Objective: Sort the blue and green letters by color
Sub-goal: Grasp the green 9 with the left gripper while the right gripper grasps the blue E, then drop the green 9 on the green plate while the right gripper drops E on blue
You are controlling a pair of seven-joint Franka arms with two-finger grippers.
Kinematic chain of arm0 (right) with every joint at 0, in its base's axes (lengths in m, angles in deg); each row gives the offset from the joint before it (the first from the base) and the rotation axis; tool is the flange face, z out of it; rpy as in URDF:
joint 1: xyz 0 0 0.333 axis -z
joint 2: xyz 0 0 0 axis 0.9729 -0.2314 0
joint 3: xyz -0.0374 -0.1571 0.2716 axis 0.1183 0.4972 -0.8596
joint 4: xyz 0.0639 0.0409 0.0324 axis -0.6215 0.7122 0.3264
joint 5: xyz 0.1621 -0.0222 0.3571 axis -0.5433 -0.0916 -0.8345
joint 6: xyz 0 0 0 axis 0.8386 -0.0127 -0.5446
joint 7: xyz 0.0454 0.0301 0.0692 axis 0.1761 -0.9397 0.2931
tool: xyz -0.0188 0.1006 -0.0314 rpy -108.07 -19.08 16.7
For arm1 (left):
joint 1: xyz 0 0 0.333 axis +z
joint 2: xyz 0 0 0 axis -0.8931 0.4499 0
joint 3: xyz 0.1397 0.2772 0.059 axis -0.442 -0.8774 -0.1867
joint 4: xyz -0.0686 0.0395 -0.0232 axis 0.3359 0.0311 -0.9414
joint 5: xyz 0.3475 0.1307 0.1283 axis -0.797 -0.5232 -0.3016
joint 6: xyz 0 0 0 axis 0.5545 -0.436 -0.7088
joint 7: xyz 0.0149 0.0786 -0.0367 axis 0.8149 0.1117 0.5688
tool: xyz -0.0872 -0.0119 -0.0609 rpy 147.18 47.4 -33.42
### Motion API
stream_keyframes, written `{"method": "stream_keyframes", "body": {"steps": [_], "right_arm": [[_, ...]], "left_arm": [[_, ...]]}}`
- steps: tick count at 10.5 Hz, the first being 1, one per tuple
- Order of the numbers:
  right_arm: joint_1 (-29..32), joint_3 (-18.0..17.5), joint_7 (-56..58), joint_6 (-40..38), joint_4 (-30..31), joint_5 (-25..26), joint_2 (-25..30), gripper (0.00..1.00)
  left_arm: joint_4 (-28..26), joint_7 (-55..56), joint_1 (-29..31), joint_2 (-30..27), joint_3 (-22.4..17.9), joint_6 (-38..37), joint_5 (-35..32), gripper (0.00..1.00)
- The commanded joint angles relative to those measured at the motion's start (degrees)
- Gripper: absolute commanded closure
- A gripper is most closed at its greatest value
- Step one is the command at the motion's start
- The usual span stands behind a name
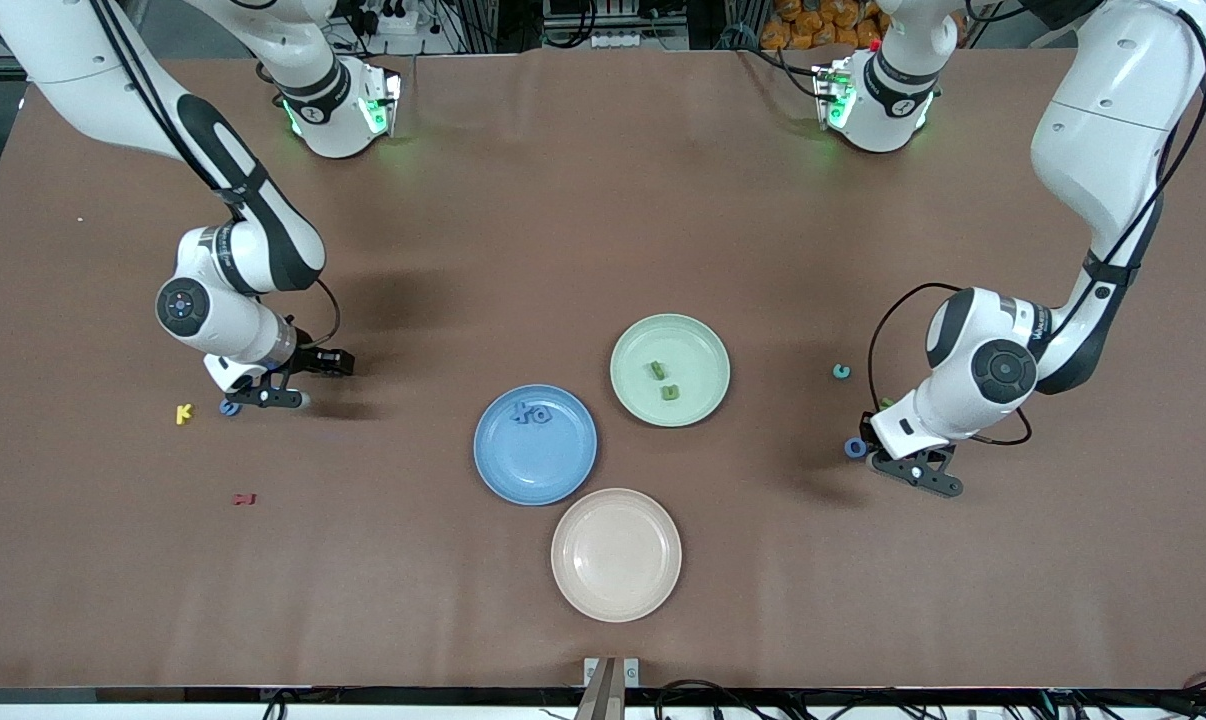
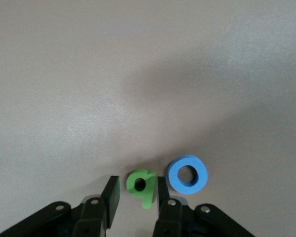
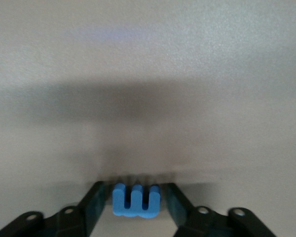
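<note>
1. Right claw (image 3: 136, 193): it sits low at the counter (image 1: 583, 200), toward the right arm's end. The small light-blue chunky foam letter with three prongs (image 3: 136, 201) lies between its two fingers (image 3: 94, 202). Counter surface shows on both sides of the letter, so this claw is released and grasps nothing.

2. Left claw (image 2: 136, 186): it sits low toward the left arm's end of the counter. The small leaf-green foam letter shaped like a "q" (image 2: 142, 185) lies within it. This claw is not clenched on the letter. A light-blue foam ring letter (image 2: 187, 176) lies flat just beside the green letter, outside the claw.

3. View differences: the wrist views show each letter's shape and where it lies within the claw. The front view shows the three-pronged letter only as a blue speck at my right claw, and the blue ring as a small disc at my left claw. Only the front view shows the following:
- a teal-green ring letter (image 1: 842, 371), farther from the front camera than the left claw;
- a yellow letter K (image 1: 184, 412), just beside the right claw toward the counter's end edge;
- a dark red letter (image 1: 244, 498), nearer the front edge.

4. Containers, mid-counter:
- The round blue plate (image 1: 533, 470) carries two blue letters (image 1: 533, 412), touching.
- The round pale-green plate (image 1: 698, 350) carries two green letters (image 1: 653, 370), a little apart.
- The round white plate (image 1: 616, 555) lies nearest the front edge.
</note>
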State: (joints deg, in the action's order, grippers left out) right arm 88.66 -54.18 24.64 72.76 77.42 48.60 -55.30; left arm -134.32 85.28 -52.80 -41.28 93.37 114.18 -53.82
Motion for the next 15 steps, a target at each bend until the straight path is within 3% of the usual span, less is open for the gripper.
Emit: {"method": "stream_keyframes", "body": {"steps": [1, 4, 6, 7, 9, 12, 14, 15], "right_arm": [[0.5, -0.5, -0.4, 0.3, -0.5, 1.2, -1.2, 1.00], [0.0, -0.6, -0.3, -1.4, -6.0, 0.9, -1.3, 1.00], [-1.7, -2.1, -0.9, -8.4, -13.9, -0.1, -1.5, 1.00], [-3.0, -2.4, -1.0, -11.5, -17.4, -3.6, -1.5, 1.00], [-4.1, -3.2, -0.4, -17.9, -23.4, -13.1, -1.0, 1.00], [-3.8, -4.2, -1.1, -25.4, -31.3, -14.9, -0.9, 1.00], [-4.3, -4.2, -0.5, -25.3, -32.4, -21.1, -0.9, 1.00], [-4.9, -4.2, -0.4, -24.9, -32.6, -23.7, -1.2, 1.00]], "left_arm": [[0.5, -1.6, 0.5, 1.1, 0.5, 0.2, 0.7, 0.61], [0.5, -1.6, 0.5, 1.9, 0.5, 0.3, 0.7, 0.62], [0.5, -1.6, 0.6, 2.1, 0.5, 0.3, 0.7, 0.91], [1.0, -1.6, 0.6, 1.9, 0.5, 0.3, 0.6, 1.00], [1.3, -1.1, 1.1, 0.2, 1.2, 0.3, 0.7, 1.00], [2.3, 1.2, 0.2, -3.9, 4.8, -1.3, 3.6, 1.00], [2.6, 10.4, -2.9, -3.7, 7.4, -1.3, 5.3, 1.00], [2.6, 18.1, -7.2, -3.4, 7.7, -1.3, 5.2, 1.00]]}}
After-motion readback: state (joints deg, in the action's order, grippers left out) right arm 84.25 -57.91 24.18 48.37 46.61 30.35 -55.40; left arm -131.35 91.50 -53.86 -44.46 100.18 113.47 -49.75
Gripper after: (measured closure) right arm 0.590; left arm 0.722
